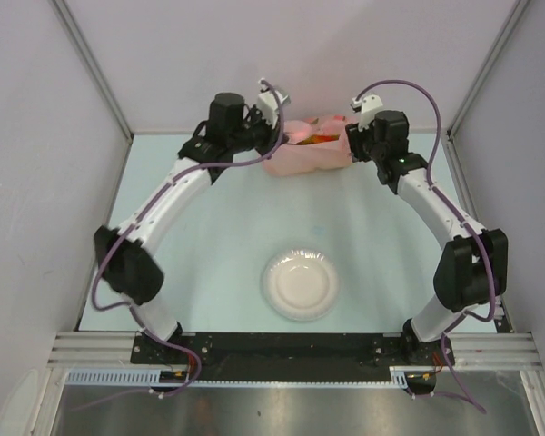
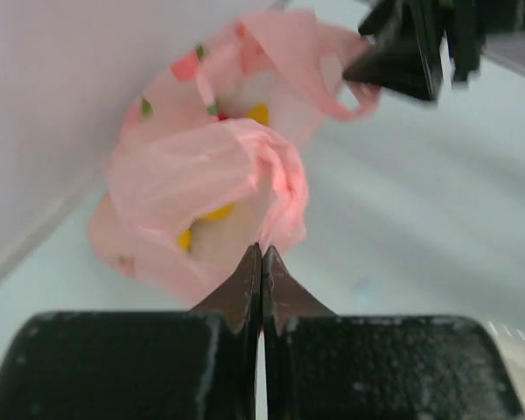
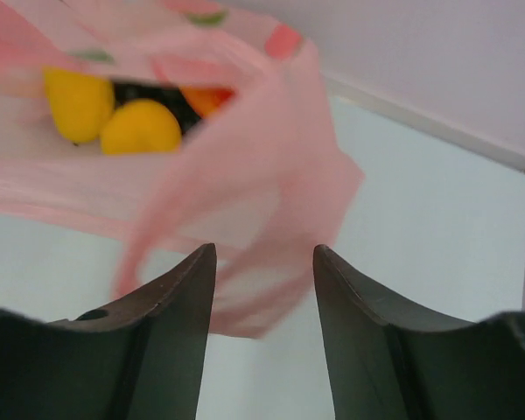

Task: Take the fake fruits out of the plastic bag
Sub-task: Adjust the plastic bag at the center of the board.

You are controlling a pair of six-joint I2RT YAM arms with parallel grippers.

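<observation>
The pink plastic bag lies at the far wall between both arms. My left gripper is shut, its tips pinching a fold of the plastic bag at its near rim. My right gripper is open, and a loop of the plastic bag hangs between its fingers without being clamped. Through the bag's mouth I see fake fruits: two yellow pieces, an orange-red one and something dark behind them. Yellow patches show through the film in the left wrist view.
A small white round plate sits on the table's near middle. White walls close the back and both sides, and the bag lies close to the back wall. The right arm's dark gripper shows beyond the bag in the left wrist view.
</observation>
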